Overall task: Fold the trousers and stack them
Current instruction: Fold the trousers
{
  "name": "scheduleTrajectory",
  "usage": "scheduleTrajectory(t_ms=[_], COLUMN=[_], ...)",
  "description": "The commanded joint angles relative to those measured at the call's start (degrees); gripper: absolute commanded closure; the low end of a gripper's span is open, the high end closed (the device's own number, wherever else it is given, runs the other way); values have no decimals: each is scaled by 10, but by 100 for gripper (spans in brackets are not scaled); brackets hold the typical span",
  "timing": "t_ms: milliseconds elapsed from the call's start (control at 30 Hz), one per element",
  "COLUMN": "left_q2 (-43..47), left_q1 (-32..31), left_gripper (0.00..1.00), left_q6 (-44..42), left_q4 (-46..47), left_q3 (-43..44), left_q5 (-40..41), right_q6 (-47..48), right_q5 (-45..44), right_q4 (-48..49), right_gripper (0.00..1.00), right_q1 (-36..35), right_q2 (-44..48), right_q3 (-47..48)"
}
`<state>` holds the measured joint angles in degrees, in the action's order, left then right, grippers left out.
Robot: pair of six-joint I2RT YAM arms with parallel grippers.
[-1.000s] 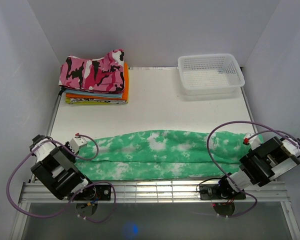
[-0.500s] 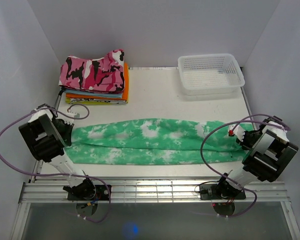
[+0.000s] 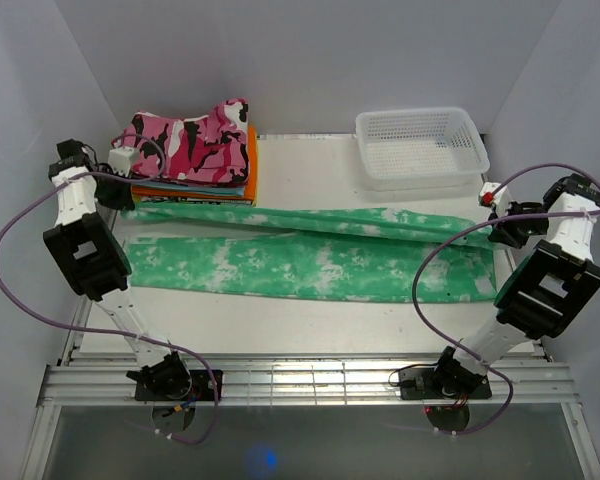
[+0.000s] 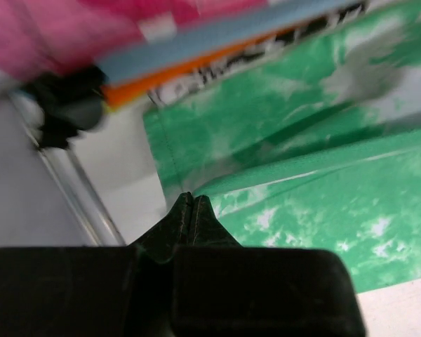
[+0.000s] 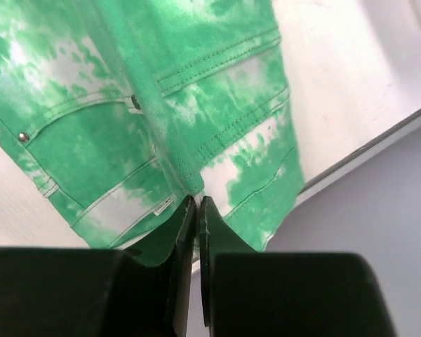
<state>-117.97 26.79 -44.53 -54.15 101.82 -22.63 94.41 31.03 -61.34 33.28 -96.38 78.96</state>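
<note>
Now each claw is clamped tight on the trousers, which span the table: left gripper at the left end beside the clothes stack, right gripper at the right waist end.

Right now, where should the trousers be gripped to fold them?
By the end edges: left gripper on the cuffs, right gripper on the waist, each from its own side. The trousers lie stretched across the table, so end grips lift them evenly.

A pink camouflage garment tops a stack of folded clothes at the far left of the white table. A white mesh basket sits far right.
</note>
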Motion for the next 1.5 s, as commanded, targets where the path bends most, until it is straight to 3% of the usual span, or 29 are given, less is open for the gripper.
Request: scheduleTrajectory(t_ms=[0, 100, 233, 333, 533, 600, 733, 767, 800, 833, 867, 933, 967, 1167, 1267, 1467], left_q2=[38, 77, 137, 192, 188, 166, 176, 186, 196, 207, 222, 233, 240, 270, 285, 280], left_q1=[51, 102, 146, 164, 164, 159, 161, 161, 162, 162, 161, 161, 162, 161, 156, 105], left_gripper=[100, 100, 100, 100, 100, 80, 53, 46, 29, 27, 23, 2, 2, 2, 4, 28], left_q6=[-24, -65, -160, -215, -223, -180, -172, -182, -199, -208, -215, -227, -230, -245, -230, -152], left_q4=[25, 21, 34, 79, 158, 153, 130, 109, 99, 85, 50, 11, -28, -123, -118, -44], left_q3=[70, 16, -131, -300, -425, -410, -386, -382, -371, -361, -349, -305, -287, -203, -217, -289], left_q5=[3, -19, -28, -5, 30, 43, 16, 3, -7, -20, -44, -69, -89, -118, -123, -83], right_q6=[28, 90, 144, 174, 148, 105, 85, 86, 84, 81, 81, 82, 84, 48, 1, -136], right_q5=[-36, -60, -92, -127, -160, -173, -171, -173, -174, -174, -170, -144, -134, -68, -47, -61], right_q4=[-40, -32, 9, 53, 125, 144, 99, 78, 71, 64, 55, 17, 2, -69, -88, -56], right_gripper=[92, 92, 92, 92, 92, 92, 88, 73, 64, 53, 34, 23, 13, 11, 17, 35], right_q1=[37, 48, 50, 49, 40, 23, 21, 21, 21, 21, 21, 21, 20, 4, -25, -117], right_q2=[9, 54, 112, 146, 137, 123, 101, 95, 95, 94, 95, 98, 102, 103, 78, 58], right_q3=[55, -16, -144, -246, -303, -298, -256, -247, -239, -221, -210, -182, -155, -67, -22, -47])
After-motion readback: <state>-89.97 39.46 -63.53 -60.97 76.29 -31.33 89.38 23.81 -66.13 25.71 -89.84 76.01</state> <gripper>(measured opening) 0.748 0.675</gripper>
